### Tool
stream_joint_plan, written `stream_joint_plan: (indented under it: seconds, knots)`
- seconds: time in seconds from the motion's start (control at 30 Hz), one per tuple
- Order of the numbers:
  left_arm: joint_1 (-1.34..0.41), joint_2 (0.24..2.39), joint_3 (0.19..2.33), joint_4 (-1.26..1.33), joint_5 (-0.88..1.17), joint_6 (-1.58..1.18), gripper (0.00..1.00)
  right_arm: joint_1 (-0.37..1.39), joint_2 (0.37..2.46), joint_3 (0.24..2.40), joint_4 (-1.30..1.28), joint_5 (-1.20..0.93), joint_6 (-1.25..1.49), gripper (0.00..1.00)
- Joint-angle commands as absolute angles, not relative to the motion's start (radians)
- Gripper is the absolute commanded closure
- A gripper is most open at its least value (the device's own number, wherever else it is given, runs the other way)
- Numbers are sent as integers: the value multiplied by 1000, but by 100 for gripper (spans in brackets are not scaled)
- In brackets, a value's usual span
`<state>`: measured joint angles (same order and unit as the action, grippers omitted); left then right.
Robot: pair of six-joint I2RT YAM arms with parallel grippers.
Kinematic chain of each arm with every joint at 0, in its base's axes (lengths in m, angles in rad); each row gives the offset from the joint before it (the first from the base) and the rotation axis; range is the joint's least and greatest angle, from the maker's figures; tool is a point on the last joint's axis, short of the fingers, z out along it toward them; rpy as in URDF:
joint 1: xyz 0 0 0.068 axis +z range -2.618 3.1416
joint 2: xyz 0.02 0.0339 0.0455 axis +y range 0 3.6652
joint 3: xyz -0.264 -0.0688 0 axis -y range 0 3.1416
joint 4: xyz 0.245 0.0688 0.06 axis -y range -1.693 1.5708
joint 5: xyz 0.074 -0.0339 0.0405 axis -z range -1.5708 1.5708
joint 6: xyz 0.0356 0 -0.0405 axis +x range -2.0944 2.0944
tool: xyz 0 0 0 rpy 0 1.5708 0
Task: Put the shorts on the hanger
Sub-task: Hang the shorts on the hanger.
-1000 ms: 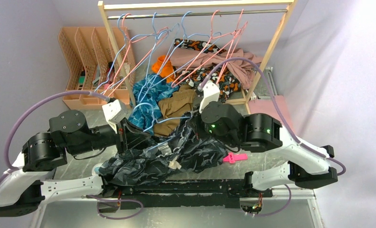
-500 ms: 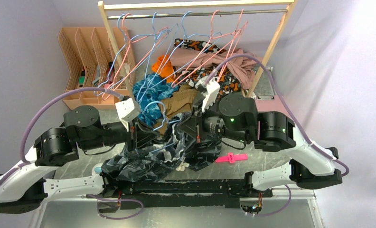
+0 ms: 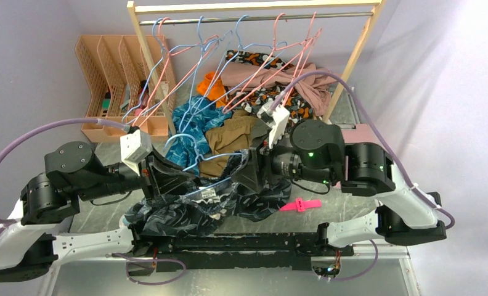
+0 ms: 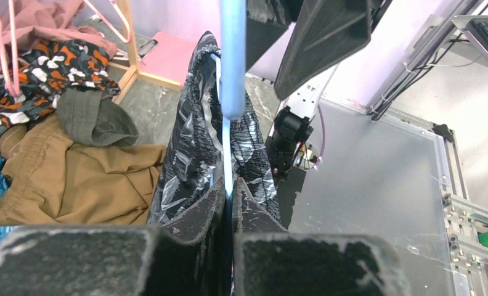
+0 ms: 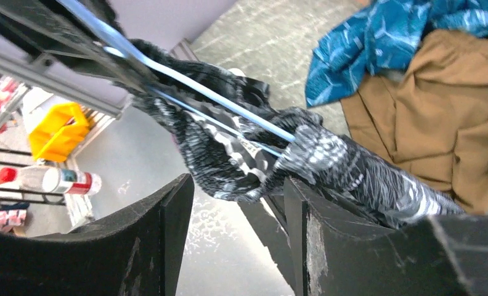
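The dark leaf-print shorts (image 3: 186, 216) are draped over the light-blue wire hanger (image 3: 212, 183), with most of the fabric hanging above the table's near side. My left gripper (image 3: 172, 179) is shut on the hanger's wire, which runs up from between its fingertips (image 4: 229, 188) with the shorts (image 4: 195, 135) hanging over it. My right gripper (image 3: 244, 171) faces it from the right and stands open. In the right wrist view the shorts (image 5: 254, 154) and the hanger wire (image 5: 198, 86) lie just beyond the spread right gripper (image 5: 235, 216), with nothing between its fingers.
A wooden rack (image 3: 144, 55) at the back carries pink and blue hangers. Under it lie a brown garment (image 3: 229, 139), a teal patterned garment (image 3: 189, 123) and other clothes. Orange baskets (image 3: 109, 74) stand at the back left. A pink clip (image 3: 300, 205) lies by the right arm.
My right gripper has opened and let go of the shorts. The left arm has risen a little with the hanger.
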<state>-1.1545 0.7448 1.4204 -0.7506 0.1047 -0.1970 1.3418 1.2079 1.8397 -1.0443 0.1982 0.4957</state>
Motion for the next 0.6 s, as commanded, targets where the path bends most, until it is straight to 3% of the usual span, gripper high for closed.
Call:
stream_joint_plan:
  seconds: [0.0, 0.2, 0.57]
  knots:
    - [-1151, 761, 1468, -694, 187, -175, 93, 1342, 1222, 1969, -1087, 87, 400, 40]
    - [-1150, 805, 1525, -806, 286, -135, 93, 1342, 1194, 2012, -1013, -36, 247, 40]
    - [-1150, 871, 1526, -805, 445, -112, 93, 1341, 1212, 1846, -850, -209, 120, 40]
